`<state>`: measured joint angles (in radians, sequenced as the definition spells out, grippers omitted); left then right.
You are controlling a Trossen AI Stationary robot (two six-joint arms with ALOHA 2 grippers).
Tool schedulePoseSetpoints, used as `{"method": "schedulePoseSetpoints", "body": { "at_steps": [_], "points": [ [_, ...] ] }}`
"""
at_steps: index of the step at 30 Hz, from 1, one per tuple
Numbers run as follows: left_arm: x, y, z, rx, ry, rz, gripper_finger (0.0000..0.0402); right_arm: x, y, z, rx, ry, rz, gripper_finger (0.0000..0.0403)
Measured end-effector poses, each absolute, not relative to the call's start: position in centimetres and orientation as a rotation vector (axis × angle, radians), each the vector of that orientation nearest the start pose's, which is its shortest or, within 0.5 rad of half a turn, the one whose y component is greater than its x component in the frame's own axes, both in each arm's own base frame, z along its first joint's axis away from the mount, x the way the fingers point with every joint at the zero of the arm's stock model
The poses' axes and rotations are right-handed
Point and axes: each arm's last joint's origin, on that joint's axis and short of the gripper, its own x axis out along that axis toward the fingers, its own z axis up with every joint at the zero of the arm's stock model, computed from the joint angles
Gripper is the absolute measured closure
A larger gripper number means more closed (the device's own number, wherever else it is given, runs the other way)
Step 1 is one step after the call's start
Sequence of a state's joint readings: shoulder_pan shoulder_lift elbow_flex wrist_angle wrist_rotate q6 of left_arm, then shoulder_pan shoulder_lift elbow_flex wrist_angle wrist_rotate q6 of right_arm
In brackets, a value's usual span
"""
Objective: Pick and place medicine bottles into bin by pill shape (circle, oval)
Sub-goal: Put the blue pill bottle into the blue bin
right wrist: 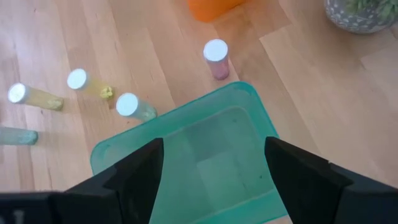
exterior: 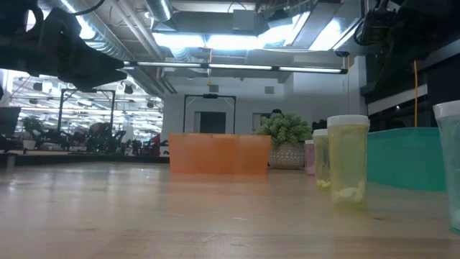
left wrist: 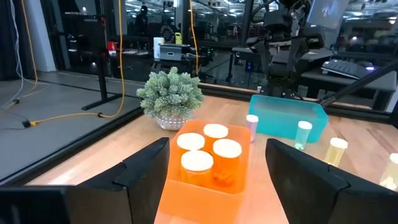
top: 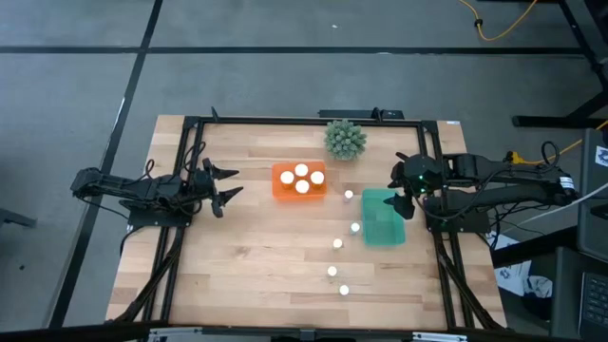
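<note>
Four wide white-topped bottles stand upright in the orange tray; they also show in the left wrist view. Several narrow bottles stand on the table in a row left of the teal tray, which holds nothing. One is pink, another yellow. My left gripper is open and empty, left of the orange tray, pointing at it. My right gripper is open and empty above the teal tray's far end, its fingers pointing down over it.
A spiky green plant ball in a pot stands behind the trays at the far edge. A black frame runs around the wooden table. Bare wood lies toward the near left.
</note>
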<state>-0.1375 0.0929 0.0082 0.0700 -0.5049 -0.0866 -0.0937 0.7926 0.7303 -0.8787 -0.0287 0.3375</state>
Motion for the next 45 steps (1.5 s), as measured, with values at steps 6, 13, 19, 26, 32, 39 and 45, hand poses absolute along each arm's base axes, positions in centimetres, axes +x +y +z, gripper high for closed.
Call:
{"method": "schedulePoseSetpoints", "body": {
  "at_steps": [6, 13, 19, 26, 32, 39, 45],
  "points": [
    [10.0, 0.0, 16.6, 0.038, 0.021, 0.367, 0.0145, 14.1, -1.2, 25.9, 0.273, 0.910, -0.168, 0.0121],
    [10.0, 0.0, 16.6, 0.041, 0.021, 0.367, 0.0145, 16.1, -1.4, 26.7, 0.165, 0.760, -0.109, 0.0121],
    [10.0, 0.0, 16.6, 0.041, 0.021, 0.366, 0.0145, 18.3, -1.3, 25.9, 0.108, 0.786, -0.003, 0.0121],
    [10.0, 0.0, 16.6, 0.041, 0.021, 0.367, 0.0145, 21.9, 1.4, 25.7, -0.030, 0.863, 0.230, 0.0121],
    [10.0, 0.0, 16.6, 0.040, 0.021, 0.366, 0.0145, 24.3, 5.8, 26.1, -0.209, 0.883, 0.435, 0.0121],
    [10.0, 0.0, 16.6, 0.041, 0.021, 0.366, 0.0145, 26.0, 10.6, 25.2, -0.271, 1.005, 0.438, 0.0121],
    [10.0, 0.0, 16.6, 0.041, 0.021, 0.366, 0.0145, 27.0, 14.2, 23.6, -0.226, 1.090, 0.448, 0.0121]
  ]
}}
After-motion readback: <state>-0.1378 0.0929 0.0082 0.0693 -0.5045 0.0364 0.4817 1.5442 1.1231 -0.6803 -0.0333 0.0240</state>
